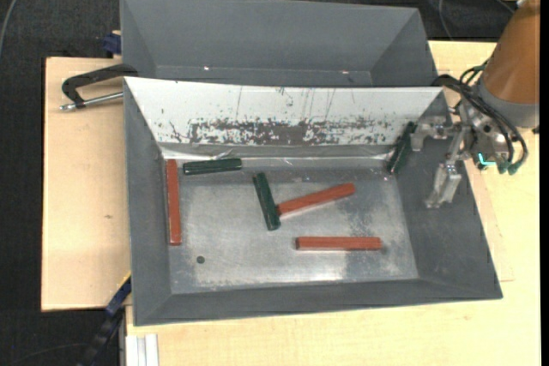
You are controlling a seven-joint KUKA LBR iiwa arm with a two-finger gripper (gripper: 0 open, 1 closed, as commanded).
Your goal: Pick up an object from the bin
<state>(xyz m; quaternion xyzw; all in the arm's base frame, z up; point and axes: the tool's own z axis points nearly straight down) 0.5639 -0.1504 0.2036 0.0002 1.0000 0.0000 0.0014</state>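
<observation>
My gripper (442,187) hangs over the bin's right sloping wall, with nothing visible in it. Nearest to it, a dark green stick (400,151) leans in the back right corner, a little to the gripper's left. On the floor left of the gripper, a red stick (316,200) lies at a slant, its left end touching a dark green stick (266,201). Another red stick (339,243) lies flat closer to the front.
A third red stick (174,203) lies along the left wall. A dark green stick (212,168) rests at the back left. A small dark speck (200,261) sits near the front left. The arm comes in from the right.
</observation>
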